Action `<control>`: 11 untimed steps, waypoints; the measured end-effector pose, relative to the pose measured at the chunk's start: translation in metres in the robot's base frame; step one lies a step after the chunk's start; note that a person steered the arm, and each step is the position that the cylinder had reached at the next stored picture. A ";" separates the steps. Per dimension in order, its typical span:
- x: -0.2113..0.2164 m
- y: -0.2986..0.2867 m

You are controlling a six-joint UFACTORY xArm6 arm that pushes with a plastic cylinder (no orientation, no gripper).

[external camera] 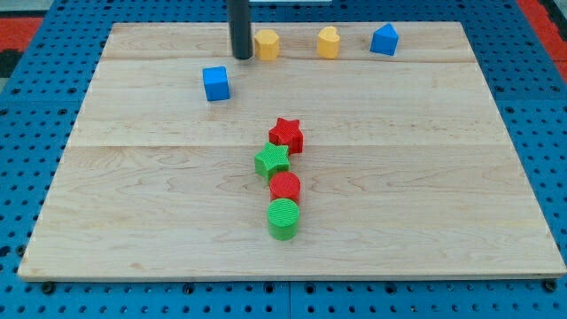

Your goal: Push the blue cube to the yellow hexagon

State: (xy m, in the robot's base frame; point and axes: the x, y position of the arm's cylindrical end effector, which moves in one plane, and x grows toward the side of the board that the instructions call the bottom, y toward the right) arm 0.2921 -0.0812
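Note:
The blue cube [215, 83] sits on the wooden board [133, 195] at the upper left of centre. The yellow hexagon [267, 43] lies near the view's top edge, up and to the right of the cube. My tip [241, 57] is the lower end of the dark rod; it stands just left of the yellow hexagon and up-right of the blue cube, apart from the cube. Whether it touches the hexagon I cannot tell.
A yellow heart-like block [329, 42] and a blue house-shaped block [384, 40] lie along the top. A red star [287, 135], green star [272, 161], red cylinder [285, 187] and green cylinder [283, 219] form a column at the centre.

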 end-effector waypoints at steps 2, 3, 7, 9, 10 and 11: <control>0.058 0.004; 0.077 -0.041; -0.004 -0.066; 0.038 -0.061; 0.048 0.009; 0.024 -0.002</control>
State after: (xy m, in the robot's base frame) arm 0.3159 -0.0835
